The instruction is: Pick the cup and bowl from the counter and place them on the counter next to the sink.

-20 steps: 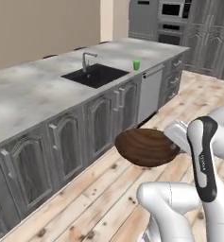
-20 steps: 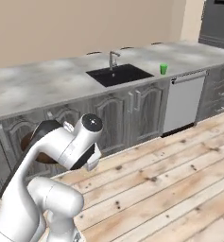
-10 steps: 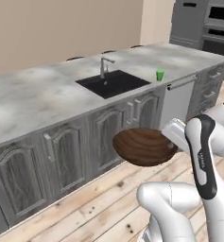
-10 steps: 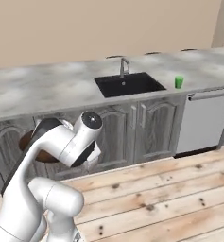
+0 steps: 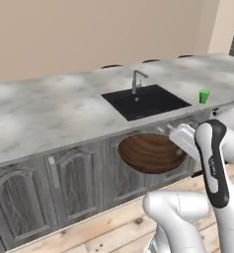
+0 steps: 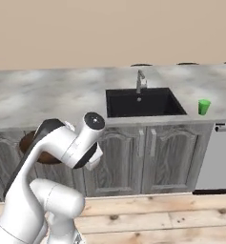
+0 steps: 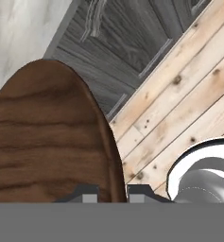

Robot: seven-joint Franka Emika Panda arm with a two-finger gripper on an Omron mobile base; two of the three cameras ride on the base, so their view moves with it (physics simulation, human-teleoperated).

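The brown wooden bowl is held by its rim in the nearly closed claw, tipped sideways, at the frame's middle.

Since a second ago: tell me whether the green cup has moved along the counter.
No. The cup still stands just right of the sink; the whole view shifted, not the cup.
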